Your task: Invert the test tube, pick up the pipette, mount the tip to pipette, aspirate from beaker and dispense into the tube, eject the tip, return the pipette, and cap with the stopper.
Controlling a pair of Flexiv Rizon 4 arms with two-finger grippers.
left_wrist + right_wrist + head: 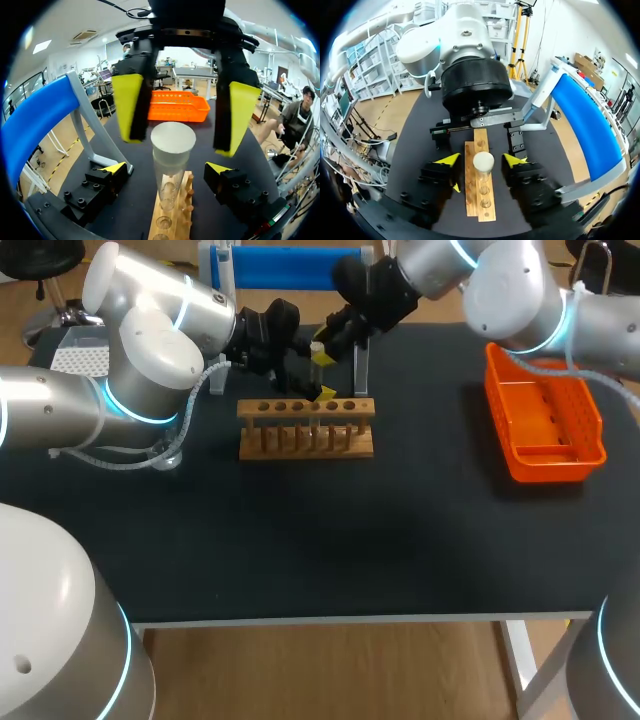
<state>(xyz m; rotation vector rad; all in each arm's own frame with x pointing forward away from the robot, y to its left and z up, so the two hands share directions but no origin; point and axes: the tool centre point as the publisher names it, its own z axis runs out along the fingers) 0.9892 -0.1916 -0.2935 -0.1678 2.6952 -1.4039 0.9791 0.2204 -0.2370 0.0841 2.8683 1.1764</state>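
Test tube (pixel 172 150): clear glass with a round white top end, standing upright in a hole of the wooden rack (pixel 305 440). I cannot count which hole, because both end effectors crowd the row.

Right end effector (pixel 482 161): hangs above the tube. Its fingers (pixel 127 105) are apart, one on each side of the white top. A gap shows on both sides, so there is no contact.

Left end effector (pixel 167 168): low beside the rack, with its fingertips (pixel 116 168) spread wide. The tube rises ahead of them and between them, clear of both. The right end effector's yellow pads sit beyond and above these tips.

Head view, with a clock face laid on the counter (pixel 350 540) and 12 o'clock at the far edge:
- The rack sits toward 12 o'clock from the counter's centre, its long side running 9 to 3.
- The left arm (pixel 150 370) enters from about 10 o'clock.
- The right arm (pixel 520 290) enters from about 2 o'clock.
- Both arms meet over the rack's far side.
- A blue stand (pixel 290 267) is at 12 o'clock from the rack, at the far edge.
- An orange basket (pixel 550 468) is at 3 o'clock from the rack, well apart from it and near the counter's right side.
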